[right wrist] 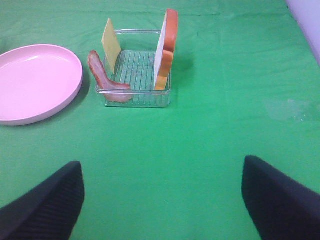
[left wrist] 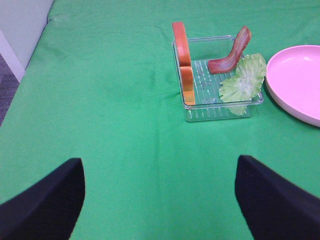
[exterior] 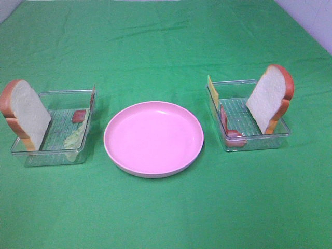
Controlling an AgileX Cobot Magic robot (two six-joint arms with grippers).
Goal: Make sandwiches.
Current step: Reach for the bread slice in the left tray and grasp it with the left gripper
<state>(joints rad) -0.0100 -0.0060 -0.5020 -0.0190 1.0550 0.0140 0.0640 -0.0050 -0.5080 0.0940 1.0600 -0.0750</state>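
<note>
A bread slice (exterior: 23, 111) leans in the left clear tray (exterior: 31, 155) with a bacon strip (exterior: 79, 115) and pale green lettuce (exterior: 74, 136). Another bread slice (exterior: 271, 97) leans in the right clear tray (exterior: 259, 142) with yellow cheese (exterior: 212, 90) and bacon (exterior: 228, 127). The left wrist view shows bread (left wrist: 183, 60), bacon (left wrist: 231, 53) and lettuce (left wrist: 245, 79). The right wrist view shows bread (right wrist: 167, 49), cheese (right wrist: 110, 43) and bacon (right wrist: 106, 80). My left gripper (left wrist: 157, 200) and right gripper (right wrist: 162, 200) are open, empty, well short of the trays. Neither shows in the high view.
A round pink plate (exterior: 116, 148) lies empty between the trays on the green cloth; it also shows in the left wrist view (left wrist: 295, 80) and the right wrist view (right wrist: 35, 80). The table's edge (left wrist: 35, 55) shows in the left wrist view.
</note>
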